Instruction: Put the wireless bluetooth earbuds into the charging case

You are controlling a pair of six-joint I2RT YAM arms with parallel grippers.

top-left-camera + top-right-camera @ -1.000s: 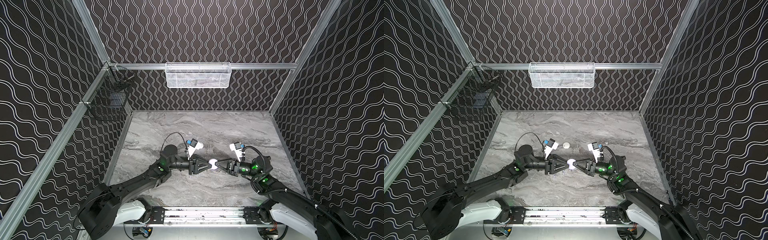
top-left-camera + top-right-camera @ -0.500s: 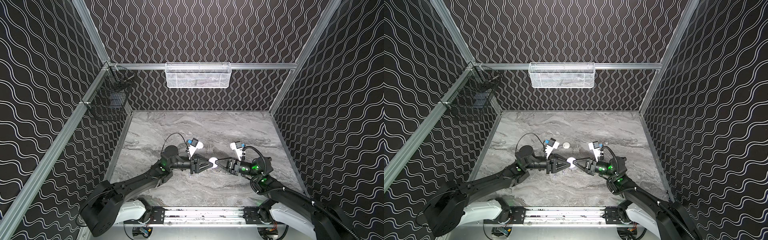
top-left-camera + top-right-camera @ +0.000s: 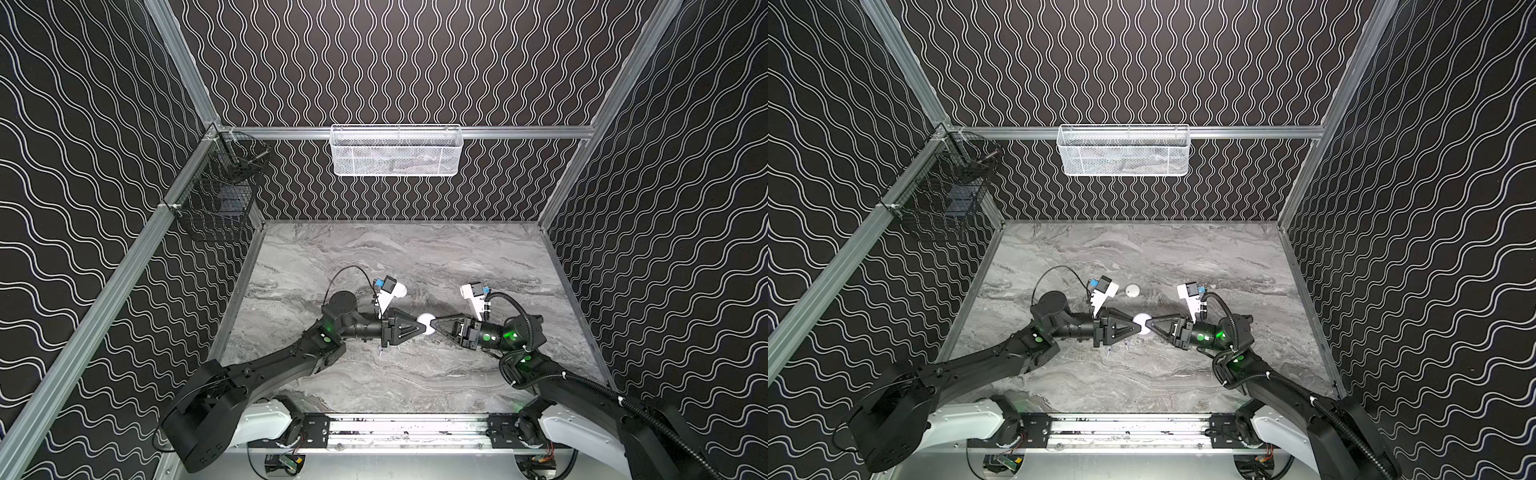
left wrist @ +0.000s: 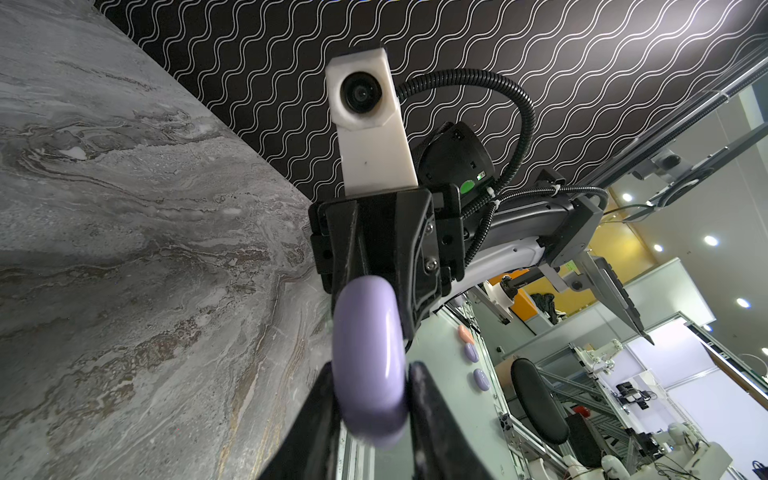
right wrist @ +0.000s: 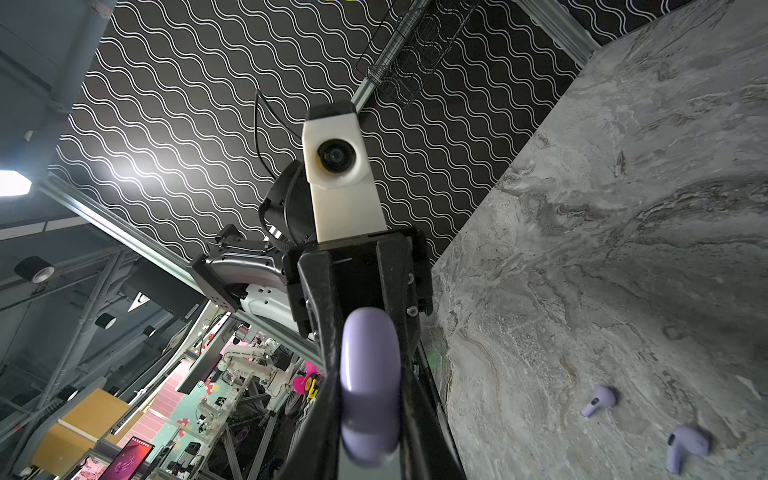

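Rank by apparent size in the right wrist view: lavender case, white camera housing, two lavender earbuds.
The lavender case and white camera housing: about equal; the case sits closest to the lens, so unranked.
Then the two lavender earbuds, much smaller, near-alike.

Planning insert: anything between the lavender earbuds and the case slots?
Yes. The lavender case looks shut, no slots exposed; left gripper and right gripper both pinch it. The lavender earbuds lie loose on the table.

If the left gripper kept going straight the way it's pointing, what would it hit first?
The case sits in the left gripper, so that comes first. Just past it, the right gripper points back head-on, gripping the same case.
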